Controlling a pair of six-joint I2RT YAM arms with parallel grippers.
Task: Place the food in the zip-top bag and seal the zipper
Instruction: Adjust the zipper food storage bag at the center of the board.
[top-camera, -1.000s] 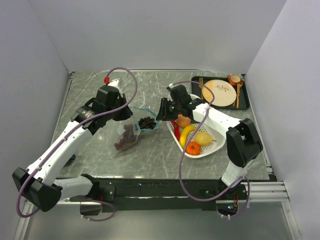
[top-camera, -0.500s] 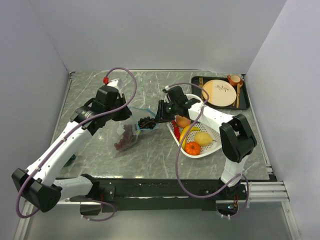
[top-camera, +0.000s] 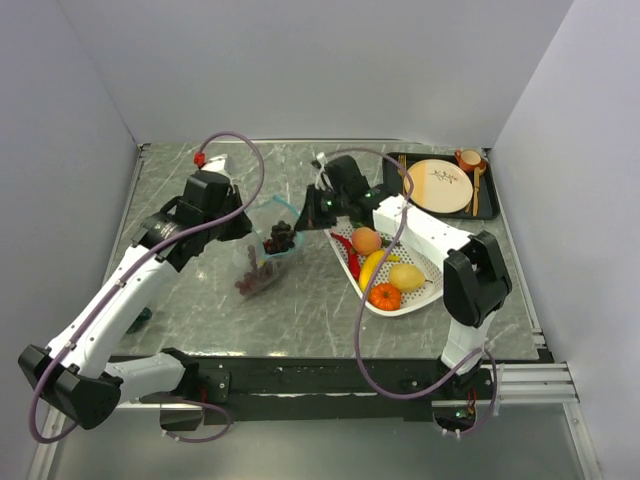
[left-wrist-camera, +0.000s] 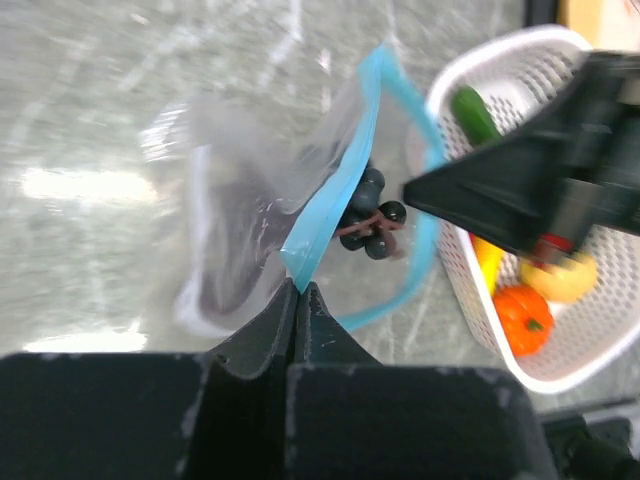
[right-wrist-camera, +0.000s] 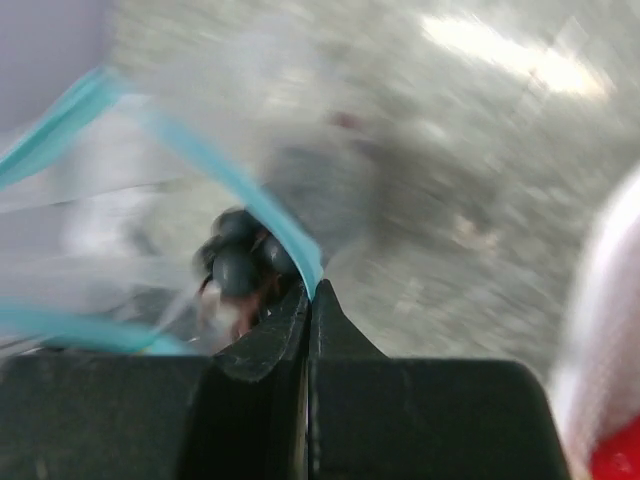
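Observation:
The zip-top bag (top-camera: 256, 268) hangs lifted between both grippers, its mouth held apart. My left gripper (left-wrist-camera: 300, 286) is shut on the teal zipper (left-wrist-camera: 345, 170) at one side of the mouth. On the opposite side my right gripper (right-wrist-camera: 308, 290) is shut on the zipper (right-wrist-camera: 270, 215) too. A bunch of dark purple grapes (top-camera: 281, 236) sits in the open mouth, and a dark purple mass (top-camera: 250, 281) shows lower in the bag. Left in the white basket (top-camera: 425, 296) are the peach (top-camera: 366, 240), banana (top-camera: 372, 266), lemon (top-camera: 407, 277), orange tomato (top-camera: 385, 296) and red chili (top-camera: 352, 262).
A green piece (left-wrist-camera: 472, 112) lies at the basket's far end. At the back right stands a black tray (top-camera: 492, 205) with a beige plate (top-camera: 440, 185), a small cup (top-camera: 469, 158) and cutlery. Grey walls close in the marble table (top-camera: 200, 330).
My right gripper went from open to shut on the zipper's edge and drew back and up. The bag's mouth rose off the table with the grapes in it. The left gripper shifted slightly.

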